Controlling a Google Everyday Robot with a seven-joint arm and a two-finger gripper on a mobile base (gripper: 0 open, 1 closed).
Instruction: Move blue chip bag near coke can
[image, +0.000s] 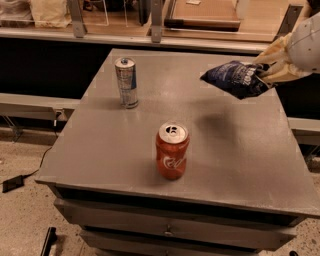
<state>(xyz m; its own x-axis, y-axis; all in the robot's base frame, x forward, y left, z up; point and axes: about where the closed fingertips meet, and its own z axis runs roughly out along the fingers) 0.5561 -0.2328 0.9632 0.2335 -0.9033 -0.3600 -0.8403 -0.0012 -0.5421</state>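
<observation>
You had the blue chip bag (234, 78) pinched in the closed gripper (266, 70), held in the air over the tabletop's (240, 155) right side, well apart from the coke can (172, 150); carry-over and set-down beside it were left.

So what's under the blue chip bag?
Only bare grey tabletop and its shadow; nothing hidden. The gripper, at the right edge, holds the crinkled navy-blue foil chip bag in the air.

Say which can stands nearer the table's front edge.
The short red coke can; the taller silver-and-blue can stands farther back left. The gripper holds the blue chip bag in the air at the right rear.
</observation>
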